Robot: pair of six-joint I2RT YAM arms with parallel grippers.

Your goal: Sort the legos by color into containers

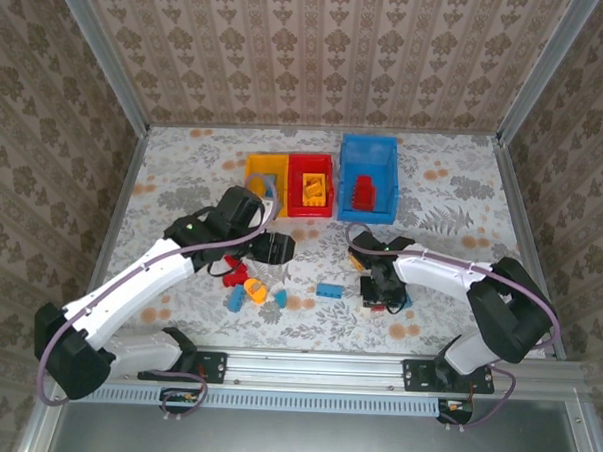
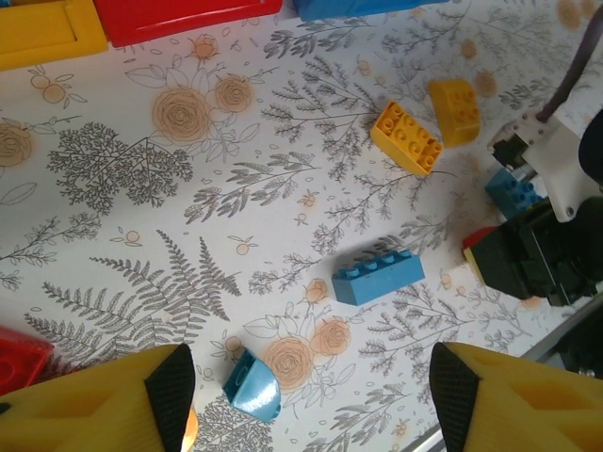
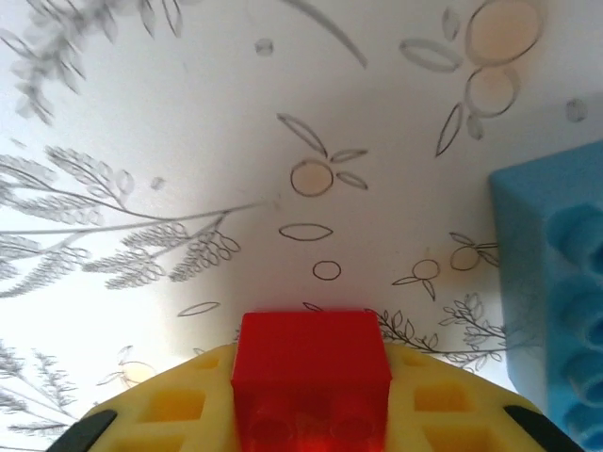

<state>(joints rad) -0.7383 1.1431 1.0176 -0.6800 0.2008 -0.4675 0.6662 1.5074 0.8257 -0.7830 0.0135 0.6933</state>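
Bins (image 1: 370, 141) stand toward the table's (image 1: 184, 171) far edge in the top view. The red bin (image 1: 298, 204) lies ahead and left of your right gripper (image 1: 384, 288), which works low near the near edge. From the left wrist, your left gripper (image 2: 311, 395) hangs spread and empty, with a blue brick (image 2: 377, 276) lying crosswise just beyond it. From the right wrist, the yellow fingers (image 3: 170, 414) pinch a red brick (image 3: 311, 372). Your carry probably runs forward and left.

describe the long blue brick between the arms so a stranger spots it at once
From the red bin at the far side, come toward the near edge into the gap between the left arm and right arm. The long blue brick lies alone on the flowered table; unlike the rounded blue piece, it is a straight bar with a row of studs.
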